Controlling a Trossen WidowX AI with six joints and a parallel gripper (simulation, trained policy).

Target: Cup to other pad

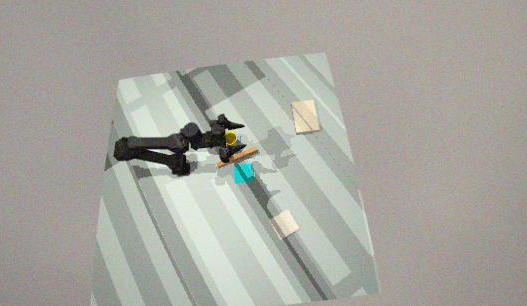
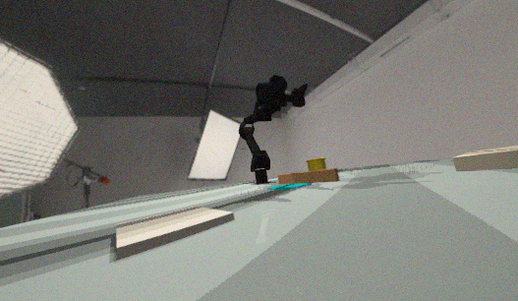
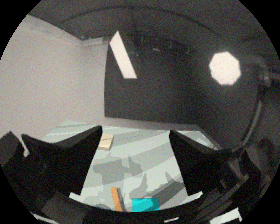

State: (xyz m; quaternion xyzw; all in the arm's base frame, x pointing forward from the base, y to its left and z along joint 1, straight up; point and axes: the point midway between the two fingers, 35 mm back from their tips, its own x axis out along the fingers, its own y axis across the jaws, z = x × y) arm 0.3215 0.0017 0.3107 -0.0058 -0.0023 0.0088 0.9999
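Observation:
The yellow cup [image 1: 231,138] [image 2: 316,163] stands upright on the table side of the wooden bar away from the cyan pad. A bit of a blue pad [image 1: 239,140] shows beside and under it. The cyan pad [image 1: 244,173] [image 2: 287,187] [image 3: 145,204] lies flat beside the bar, with nothing on it. My gripper [image 1: 244,136] [image 2: 304,95] [image 3: 136,131] is open and empty, held high above the table and pointing outward. The cup does not show in the wrist view. Marbles inside the cup cannot be made out.
An orange-brown wooden bar [image 1: 237,157] [image 2: 308,176] [image 3: 116,199] stands between the cup and the cyan pad. A pale block [image 1: 305,117] [image 2: 489,159] [image 3: 106,142] lies at the far side, and a smaller-looking pale block [image 1: 285,224] [image 2: 175,228] lies beyond the cyan pad.

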